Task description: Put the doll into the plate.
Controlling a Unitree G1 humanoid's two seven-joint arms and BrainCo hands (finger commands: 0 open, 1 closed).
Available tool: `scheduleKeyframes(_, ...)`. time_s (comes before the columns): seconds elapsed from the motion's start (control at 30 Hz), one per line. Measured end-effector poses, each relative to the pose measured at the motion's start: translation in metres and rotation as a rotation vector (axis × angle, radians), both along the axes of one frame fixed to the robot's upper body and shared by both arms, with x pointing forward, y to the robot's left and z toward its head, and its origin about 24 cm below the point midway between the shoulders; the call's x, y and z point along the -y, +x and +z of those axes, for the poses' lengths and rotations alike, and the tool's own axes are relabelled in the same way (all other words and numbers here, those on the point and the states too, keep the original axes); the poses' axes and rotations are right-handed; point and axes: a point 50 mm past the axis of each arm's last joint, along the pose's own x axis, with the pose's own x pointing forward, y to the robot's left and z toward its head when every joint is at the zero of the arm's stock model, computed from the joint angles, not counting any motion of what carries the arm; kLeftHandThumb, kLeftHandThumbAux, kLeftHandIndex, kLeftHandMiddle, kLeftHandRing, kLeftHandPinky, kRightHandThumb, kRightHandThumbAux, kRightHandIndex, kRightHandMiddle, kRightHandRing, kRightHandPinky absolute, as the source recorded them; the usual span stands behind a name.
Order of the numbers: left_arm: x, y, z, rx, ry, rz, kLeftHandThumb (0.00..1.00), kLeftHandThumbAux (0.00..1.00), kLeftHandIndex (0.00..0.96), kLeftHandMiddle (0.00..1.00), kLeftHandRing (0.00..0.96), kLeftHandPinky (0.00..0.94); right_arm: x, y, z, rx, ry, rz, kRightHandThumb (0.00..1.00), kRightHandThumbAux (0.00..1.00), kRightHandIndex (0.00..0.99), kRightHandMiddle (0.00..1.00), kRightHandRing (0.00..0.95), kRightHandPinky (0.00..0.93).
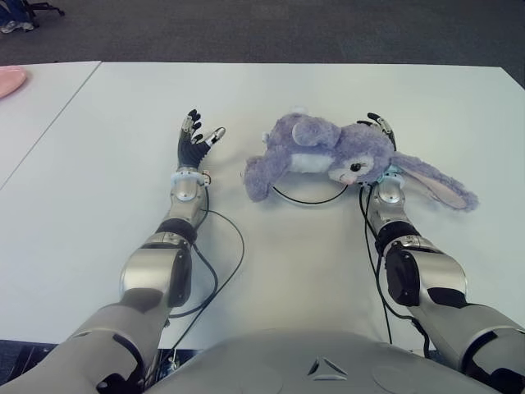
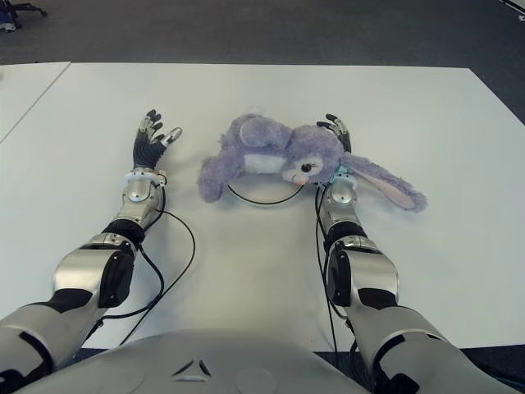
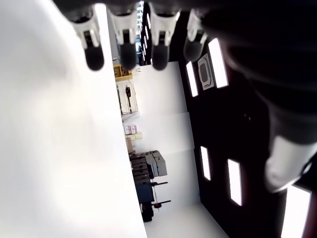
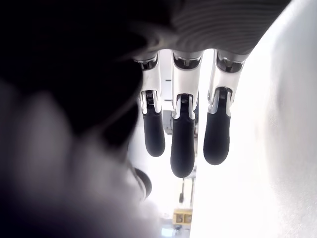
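Note:
A purple plush bunny doll [image 1: 328, 152] lies on its side across the plate [image 1: 310, 201], of which only a dark arc of rim shows under its belly. One long ear [image 1: 439, 185] trails right onto the table. My right hand [image 1: 380, 125] is at the doll's head, palm hidden by it, fingertips showing past the head. In the right wrist view its fingers [image 4: 182, 144] are straight and hold nothing, with the doll [image 4: 59, 163] a blur beside them. My left hand [image 1: 195, 139] shows left of the doll, apart from it, fingers [image 3: 124, 49] spread.
The white table [image 1: 312, 271] runs wide on all sides; a seam [image 1: 49, 123] at the left joins a second table bearing a pink object [image 1: 10, 80]. Black cables [image 1: 221, 263] loop beside both forearms. Dark floor lies beyond the far edge.

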Motion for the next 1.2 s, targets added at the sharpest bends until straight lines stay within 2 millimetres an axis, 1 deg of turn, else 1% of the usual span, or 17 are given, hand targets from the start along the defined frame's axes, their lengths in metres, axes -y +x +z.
scheduleKeyframes(0.13,-0.0003,-0.0001,-0.0002,0.0,-0.013,0.01,0.0,0.781,0.106,0.142,0.144,0.192,0.0003,-0.0001,-0.0001,0.0,0.0,-0.002,0.279,0.899,0.181,0.317,0.414,0.458)
scheduleKeyframes(0.37,-0.0017,-0.0003,-0.0011,-0.006,-0.045,0.036,0.0,0.797,0.114,0.156,0.16,0.207,0.0005,-0.0003,-0.0002,0.0,-0.001,-0.01,0.184,0.894,0.205,0.341,0.421,0.471)
scheduleKeyframes(0.73,-0.0014,-0.0002,-0.0013,-0.009,-0.046,0.037,0.0,0.786,0.13,0.173,0.176,0.222,0.0004,-0.0004,-0.0002,0.001,-0.007,-0.027,0.13,0.878,0.222,0.351,0.423,0.453)
scheduleKeyframes(0.9,-0.001,-0.0002,-0.0013,-0.009,-0.044,0.035,0.0,0.803,0.132,0.178,0.179,0.22,0.0004,-0.0004,-0.0002,0.001,-0.008,-0.032,0.106,0.869,0.225,0.352,0.415,0.448)
scheduleKeyframes(1.2,-0.0009,-0.0002,-0.0013,-0.009,-0.044,0.034,0.0,0.811,0.131,0.173,0.178,0.219,0.0005,-0.0005,-0.0002,0.002,-0.009,-0.038,0.108,0.878,0.235,0.353,0.415,0.454)
